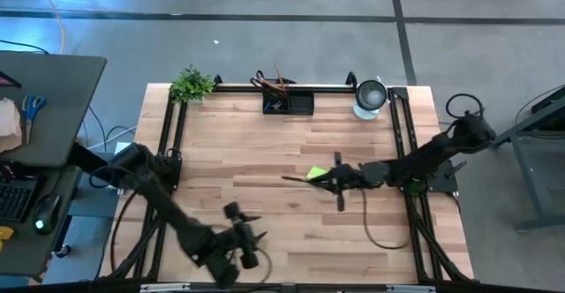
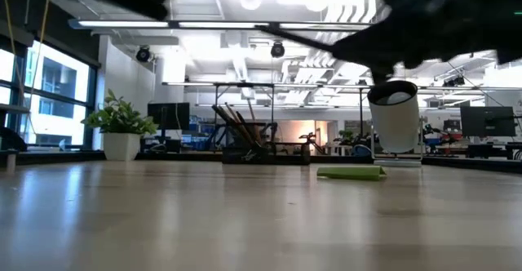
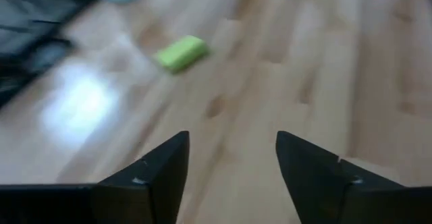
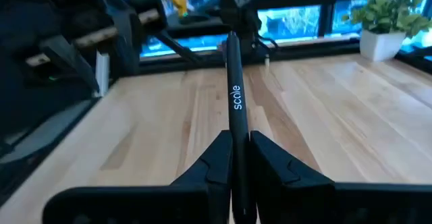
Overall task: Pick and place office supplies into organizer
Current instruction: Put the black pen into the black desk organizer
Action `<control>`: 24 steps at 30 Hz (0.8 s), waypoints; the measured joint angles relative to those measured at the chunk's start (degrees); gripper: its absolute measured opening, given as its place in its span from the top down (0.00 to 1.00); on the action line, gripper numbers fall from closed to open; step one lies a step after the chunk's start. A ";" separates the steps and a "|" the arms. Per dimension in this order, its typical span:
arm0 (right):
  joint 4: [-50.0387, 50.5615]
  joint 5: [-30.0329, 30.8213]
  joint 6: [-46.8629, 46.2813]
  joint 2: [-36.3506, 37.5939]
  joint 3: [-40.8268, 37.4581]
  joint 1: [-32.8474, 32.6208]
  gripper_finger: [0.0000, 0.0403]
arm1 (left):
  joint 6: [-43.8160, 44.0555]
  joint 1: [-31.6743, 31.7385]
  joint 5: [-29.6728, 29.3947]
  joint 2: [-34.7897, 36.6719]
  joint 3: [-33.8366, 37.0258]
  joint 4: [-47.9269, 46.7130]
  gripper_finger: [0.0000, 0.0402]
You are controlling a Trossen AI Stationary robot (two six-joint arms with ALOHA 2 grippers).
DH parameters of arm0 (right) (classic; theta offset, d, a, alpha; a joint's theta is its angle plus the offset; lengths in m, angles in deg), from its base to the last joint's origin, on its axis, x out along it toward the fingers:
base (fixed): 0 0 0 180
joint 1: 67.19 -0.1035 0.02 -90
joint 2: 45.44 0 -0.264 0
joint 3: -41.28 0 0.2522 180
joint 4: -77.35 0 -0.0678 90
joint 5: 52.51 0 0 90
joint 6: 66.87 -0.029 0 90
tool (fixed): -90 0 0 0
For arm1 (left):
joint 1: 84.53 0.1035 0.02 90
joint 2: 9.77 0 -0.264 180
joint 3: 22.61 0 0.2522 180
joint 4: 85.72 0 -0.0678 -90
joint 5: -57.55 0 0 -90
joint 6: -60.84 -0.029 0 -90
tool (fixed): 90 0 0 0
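Note:
My right gripper (image 1: 334, 181) hovers over the middle of the table, shut on a black pen (image 1: 300, 179) that sticks out toward the table's left. A lime-green sticky-note pad (image 1: 317, 173) lies flat on the wood right beside it, also seen in the low view (image 2: 351, 172). The black organizer (image 1: 289, 102) stands at the far edge with pencils and scissors upright in it. My left gripper (image 1: 252, 229) is open near the table's near edge, touching nothing; its wrist view shows the open fingers (image 3: 233, 158) and the sticky-note pad (image 3: 180, 52) farther off. My right gripper (image 4: 239, 140) pinches the black pen between its two fingers near one end (image 4: 236, 124). The pen runs along the fingers and juts straight out ahead of them. It is lifted clear of the table and roughly level, its free end (image 4: 231, 38) pointing to the table's left.
A small green potted plant (image 1: 191, 85) stands at the far left corner and a round silver-and-white cup (image 1: 371, 98) at the far right. Black frame rails (image 1: 172, 143) run along both table sides. Bare wood (image 1: 265, 152) lies between the grippers and the organizer.

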 joint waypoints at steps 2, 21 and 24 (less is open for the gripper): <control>-2.16 1.88 -0.22 2.09 -2.89 -1.86 0.94 | -10.08 3.10 6.09 0.00 0.00 8.25 0.51; -13.80 19.71 5.59 6.34 -7.68 -18.77 0.93 | -48.42 22.44 42.20 0.65 13.48 60.62 0.74; -13.74 22.59 5.58 6.34 -7.68 -20.38 0.93 | -48.90 25.02 44.73 0.91 20.99 75.02 0.76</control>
